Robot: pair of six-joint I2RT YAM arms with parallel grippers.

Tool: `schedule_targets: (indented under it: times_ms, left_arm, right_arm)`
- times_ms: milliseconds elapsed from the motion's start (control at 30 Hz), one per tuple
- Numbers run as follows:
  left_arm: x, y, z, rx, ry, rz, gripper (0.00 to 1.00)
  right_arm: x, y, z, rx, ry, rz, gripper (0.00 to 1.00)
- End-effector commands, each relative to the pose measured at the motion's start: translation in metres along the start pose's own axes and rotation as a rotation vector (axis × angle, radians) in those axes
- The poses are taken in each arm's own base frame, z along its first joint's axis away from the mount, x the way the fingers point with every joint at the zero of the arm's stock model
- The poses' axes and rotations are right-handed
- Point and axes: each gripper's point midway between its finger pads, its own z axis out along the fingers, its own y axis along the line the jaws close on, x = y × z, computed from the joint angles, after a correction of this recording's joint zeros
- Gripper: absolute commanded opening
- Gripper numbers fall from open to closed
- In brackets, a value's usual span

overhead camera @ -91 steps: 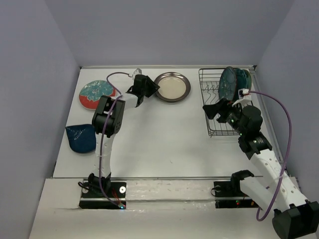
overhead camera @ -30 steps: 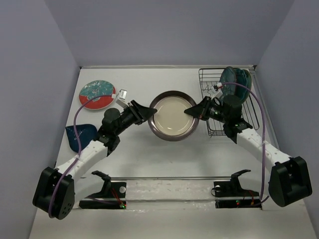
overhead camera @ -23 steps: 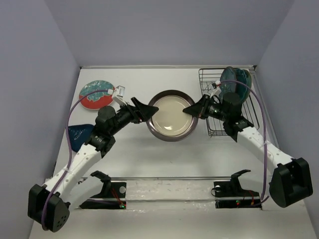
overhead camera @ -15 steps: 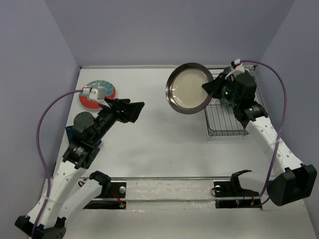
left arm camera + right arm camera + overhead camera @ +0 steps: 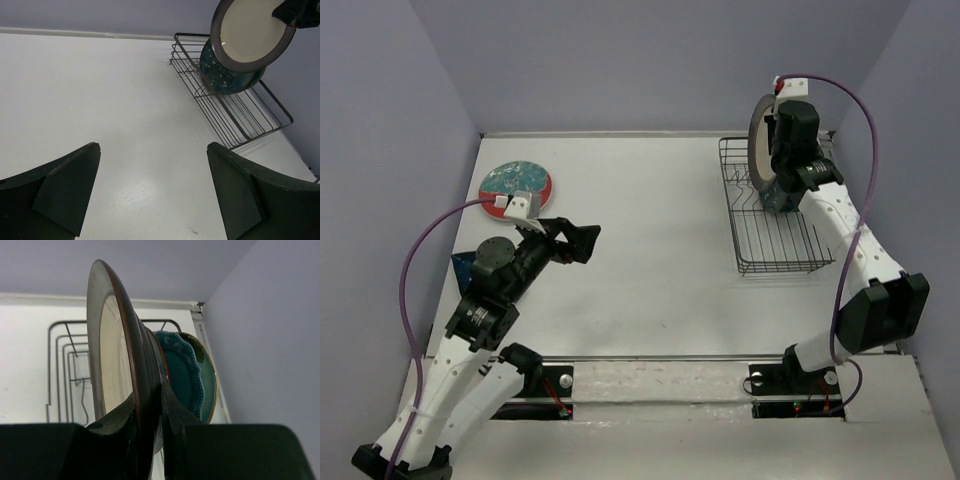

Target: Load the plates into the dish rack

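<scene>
The right gripper [image 5: 148, 396] is clamped on the rim of the brown-rimmed cream plate [image 5: 251, 29]. It holds the plate on edge above the far end of the dish rack [image 5: 775, 245], cream face toward the left arm's side, just in front of a scalloped teal plate [image 5: 189, 375] standing in the rack. The left gripper [image 5: 152, 149] hangs over the table [image 5: 660, 250], fingers spread apart. The red-rimmed plate [image 5: 516, 188] lies flat, far left.

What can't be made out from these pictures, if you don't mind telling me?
- Top external: the dark teal plate is partly hidden by the left arm.
- Right wrist: the cream plate covers the racked plates, so their number is unclear; the right pincer hides its lower rim.
- Left wrist: the right pincer is cut off by the top edge.
</scene>
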Motion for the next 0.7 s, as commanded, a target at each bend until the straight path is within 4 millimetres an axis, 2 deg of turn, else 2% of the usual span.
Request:
schedule_targets:
  times_ms: [0, 200, 567, 667]
  left_arm:
    - [-0.014, 0.000, -0.005, -0.003, -0.059, 0.034, 0.99]
    - [-0.012, -0.001, -0.004, 0.006, -0.050, 0.031, 0.99]
    - [-0.010, 0.000, -0.003, 0.004, -0.046, 0.031, 0.99]
    - [-0.011, 0.000, -0.004, 0.002, -0.049, 0.028, 0.99]
  right_arm:
    - [-0.063, -0.036, -0.001, 0.163, -0.159, -0.030, 0.07]
    - [-0.049, -0.030, 0.021, 0.207, -0.127, -0.116, 0.07]
    - [-0.053, -0.040, 0.021, 0.273, -0.155, -0.121, 0.07]
    - [-0.048, -0.033, 0.024, 0.241, -0.156, -0.116, 0.07]
